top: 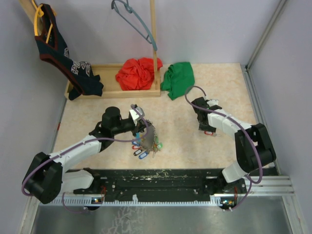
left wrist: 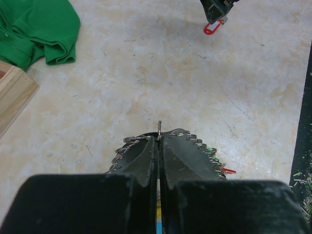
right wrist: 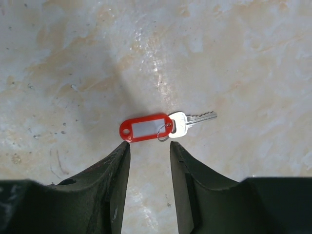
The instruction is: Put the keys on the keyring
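Observation:
My left gripper (top: pixel 144 126) is shut on the thin metal wire of the keyring (top: pixel 151 131). In the left wrist view the wire (left wrist: pixel 159 126) sticks out between the closed fingertips. A bunch of keys (top: pixel 145 145) with red, green and blue tags hangs on the ring, and their small split rings (left wrist: pixel 200 144) fan out on both sides of the fingers. One loose key with a red tag (right wrist: pixel 145 128) lies flat on the table. My right gripper (right wrist: pixel 148 146) is open just above it, its left fingertip (right wrist: pixel 124 148) near the tag's end. That key also shows in the top view (top: pixel 208 132) under the right gripper (top: pixel 206 127).
A wooden tray (top: pixel 109 92) at the back holds a red cloth (top: pixel 138 73). A green cloth (top: pixel 178 79) lies beside it. A dark garment (top: pixel 68 58) and a blue-grey hanger (top: pixel 134 19) hang at the back. The black base rail (top: pixel 156 180) runs along the near edge.

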Controlling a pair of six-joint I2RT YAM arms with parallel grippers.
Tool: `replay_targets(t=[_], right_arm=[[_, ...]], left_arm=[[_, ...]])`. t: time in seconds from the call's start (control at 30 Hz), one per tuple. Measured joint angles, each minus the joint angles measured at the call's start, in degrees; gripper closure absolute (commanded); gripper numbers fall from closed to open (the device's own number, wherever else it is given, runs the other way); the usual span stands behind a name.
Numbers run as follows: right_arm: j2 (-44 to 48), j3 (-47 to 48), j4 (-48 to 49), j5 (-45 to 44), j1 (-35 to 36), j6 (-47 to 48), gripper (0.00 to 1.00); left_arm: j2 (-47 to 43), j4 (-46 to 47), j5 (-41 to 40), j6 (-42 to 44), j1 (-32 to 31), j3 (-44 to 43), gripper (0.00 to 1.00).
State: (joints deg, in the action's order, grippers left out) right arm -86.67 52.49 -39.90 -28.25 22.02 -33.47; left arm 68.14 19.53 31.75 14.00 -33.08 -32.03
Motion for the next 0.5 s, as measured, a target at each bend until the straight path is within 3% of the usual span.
replay_targets(t=[0.2,0.5], right_arm=[[-1.3,-1.2,1.4,-1.2,-1.3,1.0,0.73],[-1.3,-2.7,4.3,0.9,-4.7,0.9,0.74]], left_arm=[[0.0,-0.3,0.0,0.0,-0.1,0.0,1.00],[0.0,-0.6,0.0,0.0,-0.3,-0.2,1.00]])
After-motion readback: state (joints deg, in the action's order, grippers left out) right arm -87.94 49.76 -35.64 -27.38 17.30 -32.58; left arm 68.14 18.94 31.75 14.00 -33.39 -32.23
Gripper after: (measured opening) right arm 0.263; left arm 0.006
